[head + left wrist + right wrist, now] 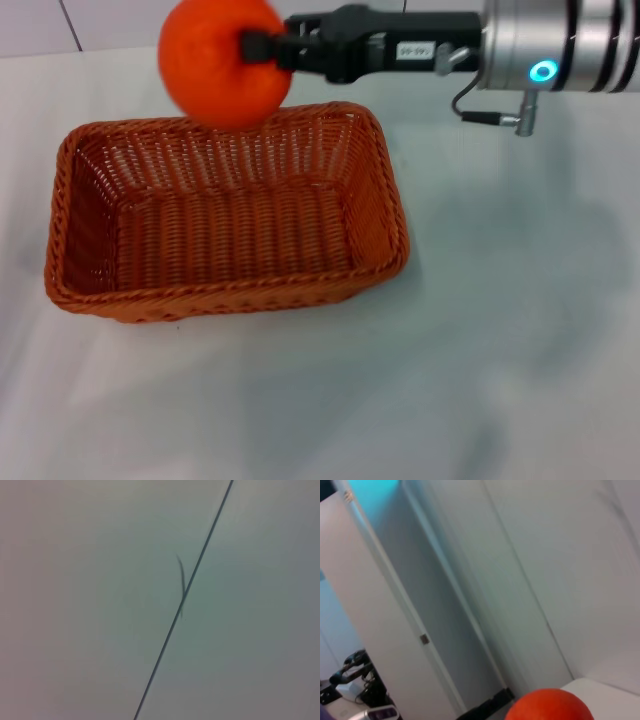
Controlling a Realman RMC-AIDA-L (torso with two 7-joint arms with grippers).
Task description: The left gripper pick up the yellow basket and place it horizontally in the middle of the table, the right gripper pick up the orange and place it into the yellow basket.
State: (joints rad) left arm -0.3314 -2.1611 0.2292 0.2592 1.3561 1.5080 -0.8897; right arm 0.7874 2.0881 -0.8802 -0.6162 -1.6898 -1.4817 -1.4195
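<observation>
Your right gripper (pixel 262 47) is clamped on the orange (pixel 226 62), holding it in the air high over the inside of the basket (pixel 225 225). The basket lies lengthwise on the table (pixel 520 330), empty, a little to the left of centre. The left gripper is not in any view, so you cannot tell how its fingers stand; its wrist camera shows only a pale surface crossed by a dark line.

Here is what could go wrong from this spot:

- The fruit hangs high above the basket's inside, and only looks to be at the back edge. If you let go here, it could strike the braided rim and bounce off behind the basket onto the table, where a round thing will roll away.
- It sits high. A drop from this height onto springy wicker may make it hop, or nudge the light basket out of place.
- The fingers seem to grip the orange from one side, near its edge. A smooth skin held this way may slip if you swing the arm quickly, so move gently.
- Coming down, the arm reaches in level from the right. If you lower carelessly, the fingers or the wrist could catch the right rim and drag or tip the basket.

Judging by this, keep the orange over the basket floor, lower it close, then release.
</observation>
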